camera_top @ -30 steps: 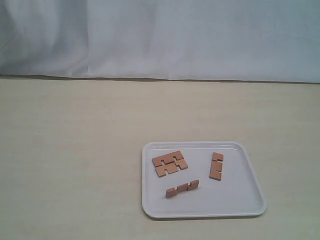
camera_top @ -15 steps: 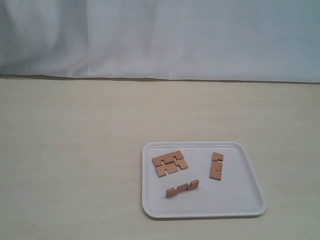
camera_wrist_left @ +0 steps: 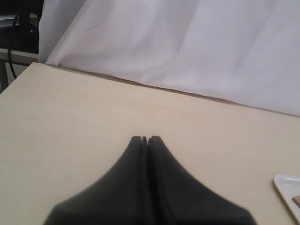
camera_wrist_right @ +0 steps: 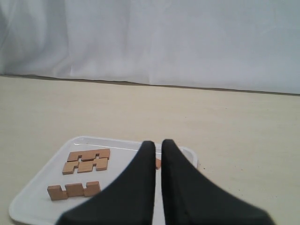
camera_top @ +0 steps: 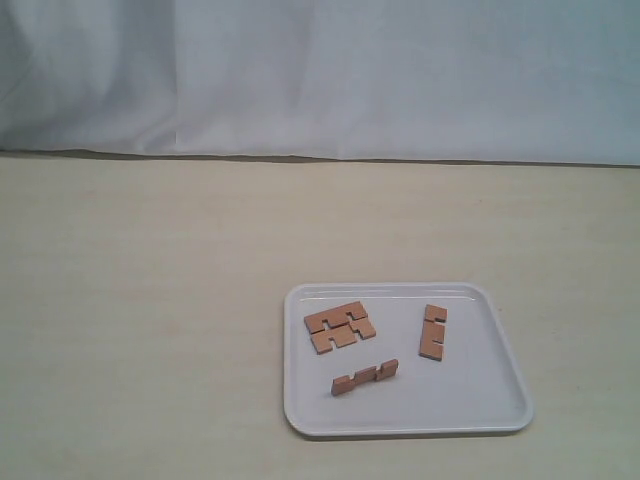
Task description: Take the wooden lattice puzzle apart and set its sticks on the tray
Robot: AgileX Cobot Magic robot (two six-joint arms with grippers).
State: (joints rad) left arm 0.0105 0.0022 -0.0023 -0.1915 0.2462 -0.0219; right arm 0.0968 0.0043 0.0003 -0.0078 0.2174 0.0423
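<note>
Sticks (camera_top: pixel 340 327), four in all, lie on the tray (camera_top: pixel 470 395), which sits on the pale tabletop (camera_top: pixel 150 300) toward the right of the exterior view, in front of a white cloth backdrop (camera_top: pixel 320 70). Two of them lie flat side by side and touching in the tray's far left part. A third (camera_top: pixel 433 332) lies flat by itself to their right, well apart from them and pointing roughly from near to far. The fourth (camera_top: pixel 365 377) stands on its long edge nearer the camera, notches up, between the other two groups and touching neither. No arm shows in the exterior view. In the left wrist view the left fingers (camera_wrist_left: pixel 138 154) are pressed together with nothing between them, over bare tabletop, and only a corner of the tray (camera_wrist_left: pixel 287 182) shows. In the right wrist view the right fingers (camera_wrist_right: pixel 145 161) are drawn almost together, leaving a thin slit and gripping nothing. Beyond them are the tray's rim (camera_wrist_right: pixel 93 139), the paired sticks (camera_wrist_right: pixel 86 161) and the stick on edge (camera_wrist_right: pixel 73 190), while the fingers largely hide the fourth.
</note>
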